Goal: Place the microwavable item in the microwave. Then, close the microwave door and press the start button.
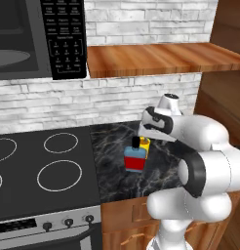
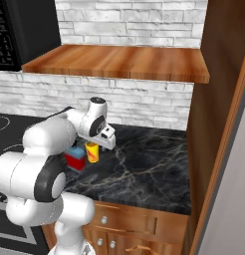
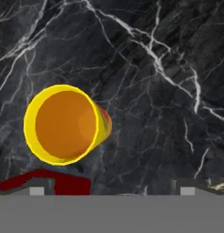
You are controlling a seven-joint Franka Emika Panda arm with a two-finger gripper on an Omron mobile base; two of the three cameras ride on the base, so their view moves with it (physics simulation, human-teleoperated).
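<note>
On the black marble counter point(image 2: 144, 164), right of the stove point(image 1: 44, 171), the yellow cup point(image 3: 63, 125) stands upright just beside the blue-and-red bottle point(image 1: 134, 158). Gripper point(image 3: 111, 190) hangs above it, pointing down; cup sits off toward one fingertip in hand view, not centred btwn them. Jaws spread wide, holding nothing, no contact w/ cup. Microwave point(image 1: 24, 39) up left, door shut.

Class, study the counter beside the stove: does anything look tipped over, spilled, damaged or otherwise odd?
Nothing stands out. The yellow cup stands upright on the dark marble counter, close beside the blue-and-red bottle, also upright. No spill or damage shows. The open gripper hangs above the cup.
</note>
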